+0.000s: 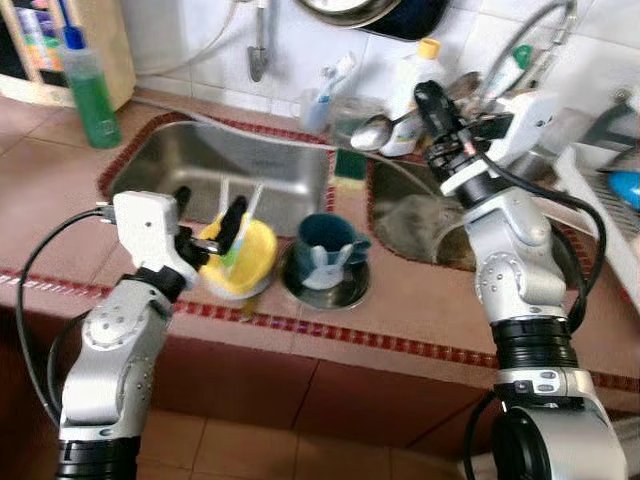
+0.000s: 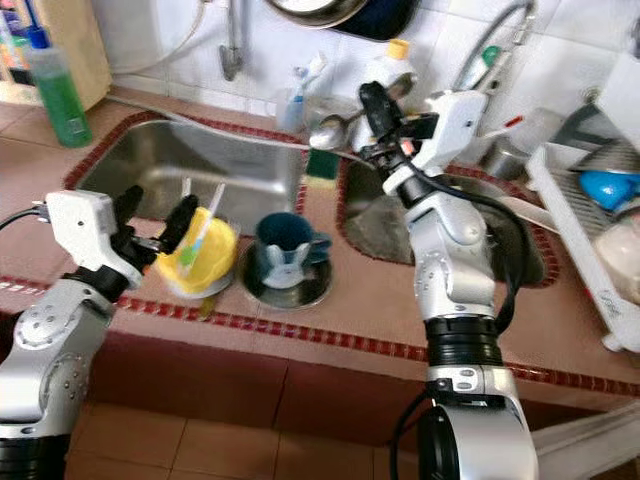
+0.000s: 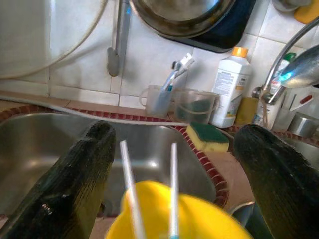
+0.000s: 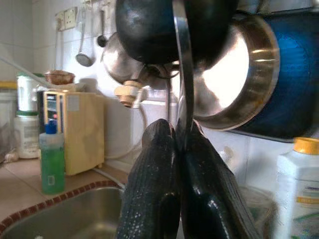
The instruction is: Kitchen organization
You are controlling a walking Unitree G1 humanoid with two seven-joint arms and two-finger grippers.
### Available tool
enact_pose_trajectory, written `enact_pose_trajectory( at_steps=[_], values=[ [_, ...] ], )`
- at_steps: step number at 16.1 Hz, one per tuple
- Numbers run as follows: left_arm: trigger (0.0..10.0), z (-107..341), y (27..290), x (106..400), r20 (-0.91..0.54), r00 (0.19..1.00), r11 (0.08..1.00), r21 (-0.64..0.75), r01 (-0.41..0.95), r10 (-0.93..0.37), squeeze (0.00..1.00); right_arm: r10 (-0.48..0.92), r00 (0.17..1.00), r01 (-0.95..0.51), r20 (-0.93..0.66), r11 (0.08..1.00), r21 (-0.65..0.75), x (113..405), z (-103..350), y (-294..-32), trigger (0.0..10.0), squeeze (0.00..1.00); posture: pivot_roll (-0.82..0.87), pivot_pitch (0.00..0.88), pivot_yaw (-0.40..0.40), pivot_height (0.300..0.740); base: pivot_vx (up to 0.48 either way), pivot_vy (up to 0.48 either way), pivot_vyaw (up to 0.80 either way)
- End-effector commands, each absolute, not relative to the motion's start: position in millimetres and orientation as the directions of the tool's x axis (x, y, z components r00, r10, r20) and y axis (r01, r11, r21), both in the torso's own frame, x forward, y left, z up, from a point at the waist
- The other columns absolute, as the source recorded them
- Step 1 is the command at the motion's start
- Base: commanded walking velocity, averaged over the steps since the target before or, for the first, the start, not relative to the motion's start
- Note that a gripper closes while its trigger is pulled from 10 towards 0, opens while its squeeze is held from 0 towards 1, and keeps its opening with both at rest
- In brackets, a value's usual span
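Spoon (image 1: 375, 131), shiny steel, pinched by right gripper (image 1: 428, 103); left gripper (image 1: 208, 222) spread above yellow cup (image 1: 243, 260) holding 2 straws.

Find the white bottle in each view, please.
Left eye view: bottle on the back ledge, behind the spoon in the right gripper.
Right eye view: same ledge.
Left wrist view: behind the sponge, at the wall.
Right wrist view: beside the fingers.
Shared landmark: the sink.
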State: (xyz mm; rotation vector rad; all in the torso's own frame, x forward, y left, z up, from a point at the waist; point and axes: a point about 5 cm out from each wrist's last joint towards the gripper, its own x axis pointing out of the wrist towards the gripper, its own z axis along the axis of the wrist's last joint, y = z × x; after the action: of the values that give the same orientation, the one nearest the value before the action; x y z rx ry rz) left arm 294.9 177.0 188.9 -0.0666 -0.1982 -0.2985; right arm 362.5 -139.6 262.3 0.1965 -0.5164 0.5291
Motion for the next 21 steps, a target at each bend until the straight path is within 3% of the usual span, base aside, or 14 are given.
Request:
enact_pose_trajectory(
  at_steps=[1,21],
  values=[
    [10.0,188.7,169.9,295.7,0.2,0.93,0.945,-0.04,0.324,-0.31,0.0,0.416,0.733,-0.511,0.538,0.859,0.032,360.7,270.1,-148.7,10.0,0.0,0.06,0.0,-0.128,0.732,0.285,0.0,0.0],
    [10.0,188.5,171.0,293.9,0.201,0.933,0.947,-0.059,0.317,-0.3,0.0,0.432,0.727,-0.528,0.533,0.848,0.033,360.1,269.2,-146.1,10.0,0.0,0.06,0.0,-0.133,0.732,0.287,0.0,0.0]
  ],
)
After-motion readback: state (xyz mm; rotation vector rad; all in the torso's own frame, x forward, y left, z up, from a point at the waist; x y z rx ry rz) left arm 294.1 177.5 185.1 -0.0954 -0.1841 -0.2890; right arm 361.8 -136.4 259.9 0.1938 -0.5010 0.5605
